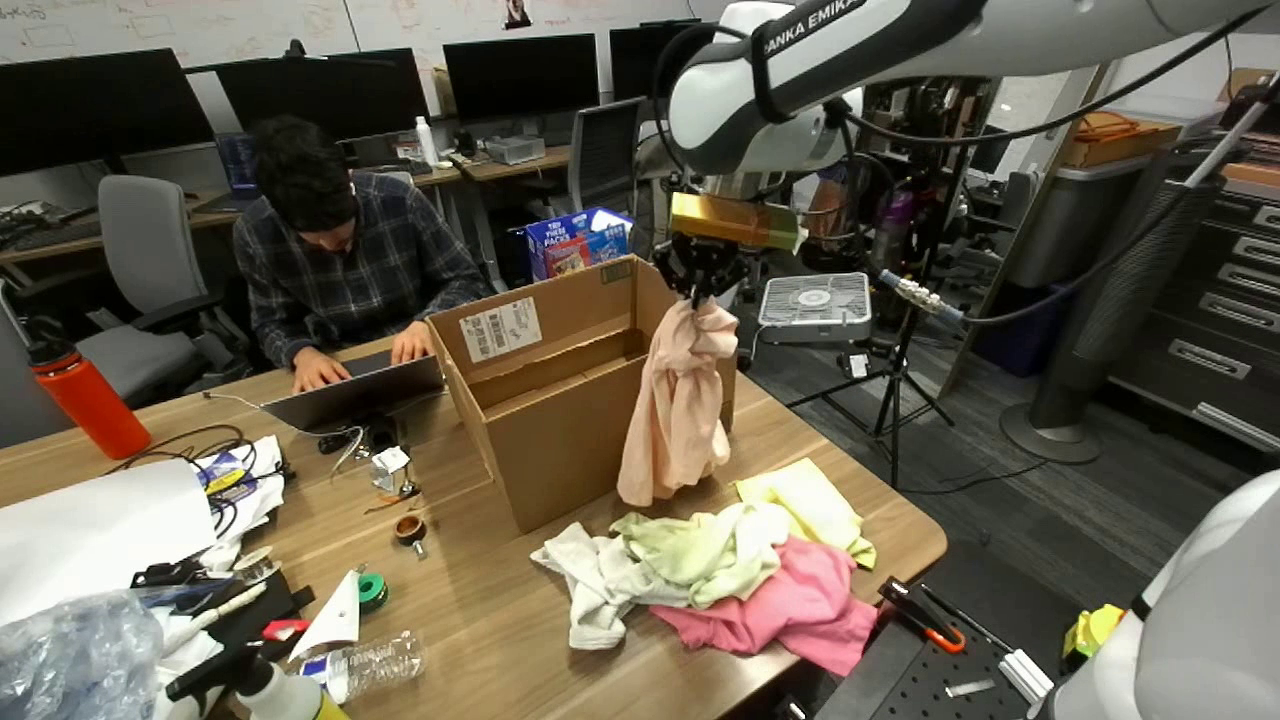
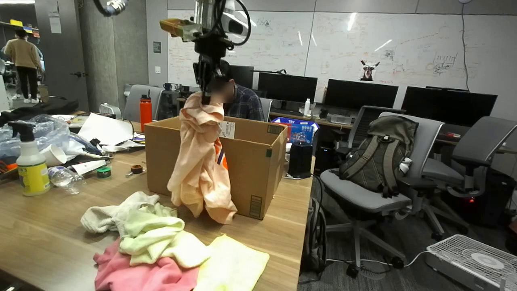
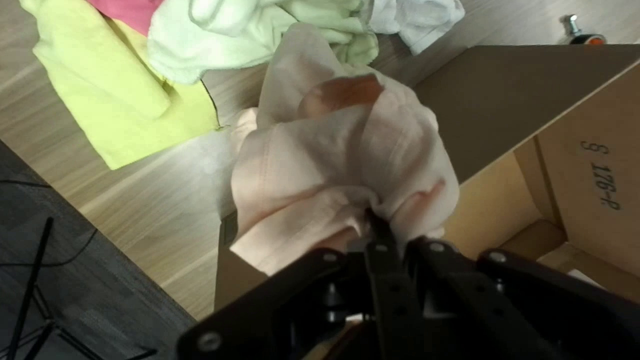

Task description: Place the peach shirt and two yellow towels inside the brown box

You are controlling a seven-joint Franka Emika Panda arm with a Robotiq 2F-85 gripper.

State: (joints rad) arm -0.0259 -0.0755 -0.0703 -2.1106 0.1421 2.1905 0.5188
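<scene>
My gripper point(image 1: 697, 296) is pinched tight on the upper part of the peach shirt point(image 1: 672, 410). In both exterior views the shirt dangles outside the brown box point(image 1: 560, 450), in front of its near wall; whether its lower end touches the table I cannot tell. From the wrist view, fabric bunches around the fingertips point(image 3: 377, 225) and the open-topped box point(image 3: 500, 100) stands to the right. Two yellow towels lie on the table: a bright, flatter one point(image 2: 232, 262) and a pale greenish crumpled one point(image 2: 151, 234). The box's floor is mostly hidden.
A pink cloth point(image 1: 790, 605) lies beneath the towels, with a whitish cloth point(image 1: 595, 580) beside them. Behind the box a person works at a laptop point(image 1: 360, 395). Bottles, cables and a spray bottle point(image 2: 32, 161) crowd one side of the table. A tripod point(image 1: 890, 400) stands past the edge.
</scene>
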